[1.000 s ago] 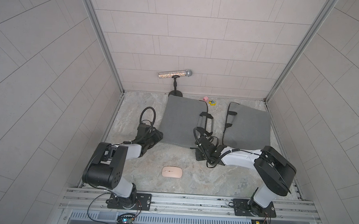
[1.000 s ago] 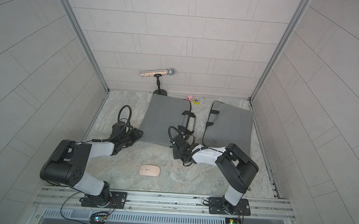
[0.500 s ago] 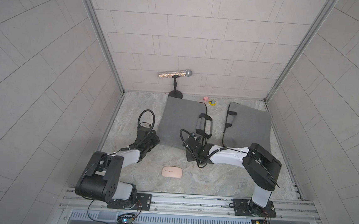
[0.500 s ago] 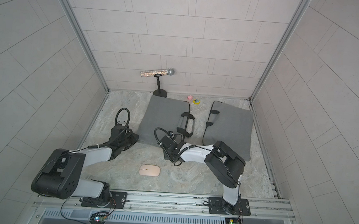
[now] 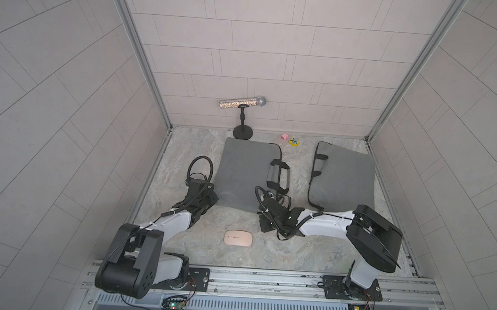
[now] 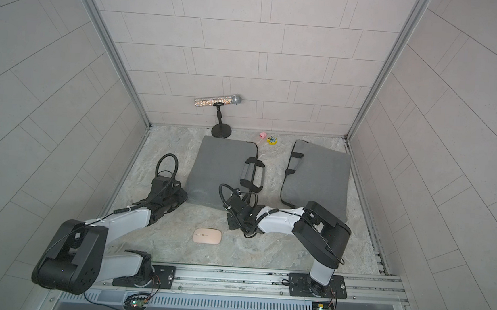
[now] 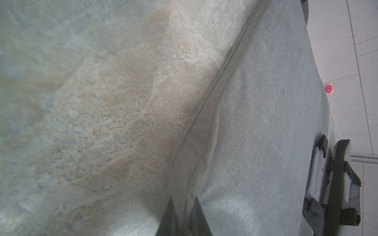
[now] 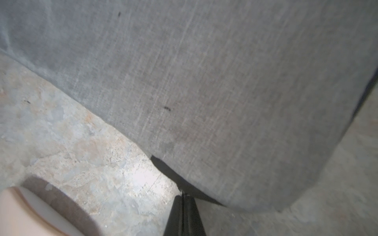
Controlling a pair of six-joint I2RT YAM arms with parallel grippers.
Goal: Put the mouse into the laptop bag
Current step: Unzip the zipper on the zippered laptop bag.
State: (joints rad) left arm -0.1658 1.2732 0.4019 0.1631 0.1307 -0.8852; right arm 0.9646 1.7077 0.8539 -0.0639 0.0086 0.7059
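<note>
Mouse (image 5: 238,238) lies free on the table (image 5: 294,254) nearest the rail; beyond it the right pincer (image 8: 183,197) is closed at the laptop bag's (image 5: 243,167) near corner, grip not discernible, and the left pincer (image 7: 183,199) pinches a fabric fold at its near-left corner

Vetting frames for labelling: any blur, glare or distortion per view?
Both top views: sharp, evenly lit, walls splayed by the wide lens. Left wrist view: marbled stone tabletop smeared, grey fabric laptop bag crisper. Right wrist view: bag weave soft, bright glare patch on the tabletop, pale pink oval mouse out of focus.
</note>
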